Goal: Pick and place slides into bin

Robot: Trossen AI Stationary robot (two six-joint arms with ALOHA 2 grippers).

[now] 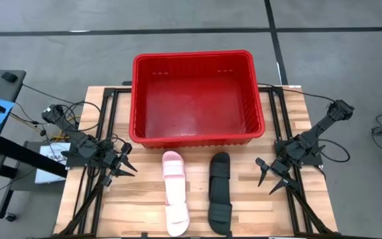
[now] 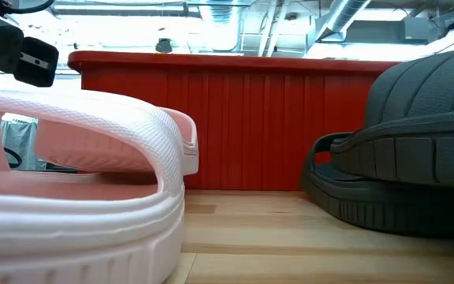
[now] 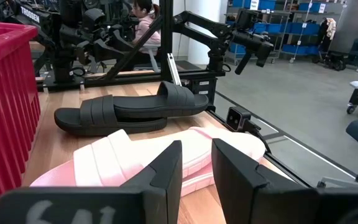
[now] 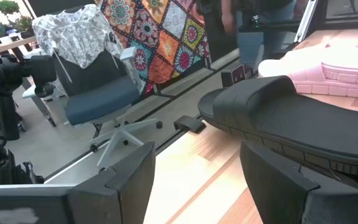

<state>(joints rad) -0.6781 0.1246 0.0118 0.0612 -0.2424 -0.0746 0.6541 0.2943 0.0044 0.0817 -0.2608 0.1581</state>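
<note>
High view: red bin (image 1: 197, 136) empty, at far side of tabletop (image 1: 144, 212); pink slide (image 1: 175, 192) & black slide (image 1: 220, 192) lie side by side just in front of bin, lengthwise, nothing picked yet; only two slides visible; step looks like pre-grasp/start; left pincer (image 1: 126, 166) raised, pointing inward twd pink slide, apart from it; right pincer (image 1: 269, 178) mirrors it beside black slide, also apart.

Low view: pink slide (image 2: 77, 197) close up, black slide (image 2: 400, 166) opposite, bin wall (image 2: 243, 126) behind both; both flat on wood.

Left wrist view: left pincer (image 3: 197, 168) part open, narrow gap, holds nothing; pink slide (image 3: 135, 158) right ahead, black slide (image 3: 129, 112) beyond; person seated in background.

Right wrist view: right pincer (image 4: 197, 174) half open, empty; black slide (image 4: 291, 118) just ahead, pink slide (image 4: 328, 68) past it.

Next move, my guess: one arm closes in, clamps strap or sole edge, lifts over bin rim; left would need to widen first.
</note>
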